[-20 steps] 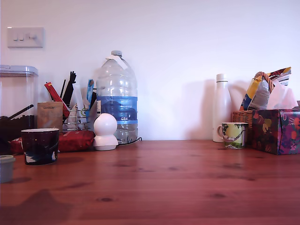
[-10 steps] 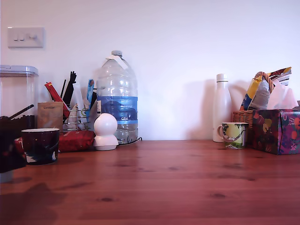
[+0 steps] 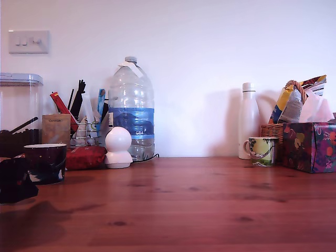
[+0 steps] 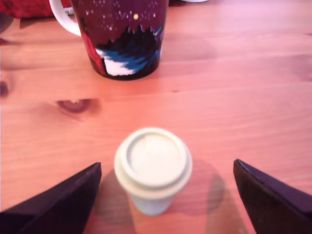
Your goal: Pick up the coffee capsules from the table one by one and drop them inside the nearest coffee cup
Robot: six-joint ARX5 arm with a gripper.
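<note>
Your hand (image 4: 165, 195) is spread wide: in the wrist view its two dark fingertips (image 4: 58, 202) sit at the lower corners of the frame, and neither touches anything. The coffee capsule (image 4: 152, 168) stands upright on the table (image 4: 253, 97) in the lower middle of that frame, between the fingertips with clear wood on both sides. Its pale rimmed top faces the camera.

The coffee cup (image 4: 124, 36) fills the upper left-centre of the wrist frame, beyond the capsule and apart from it. It is dark, with white and blue splashes low on its side, and a pale handle shows at its upper left.

In the exterior view the hand (image 3: 13, 181) is a dark shape at the lower left edge of the frame, low over the table (image 3: 199, 205), just in front of the cup (image 3: 46, 161). You cannot see the capsule there; the hand covers that spot. A white round-headed gadget (image 3: 118, 148) and a large water bottle (image 3: 130, 110) stand behind, left of centre, and a floral mug (image 3: 261, 150) is well off to the right.
</note>
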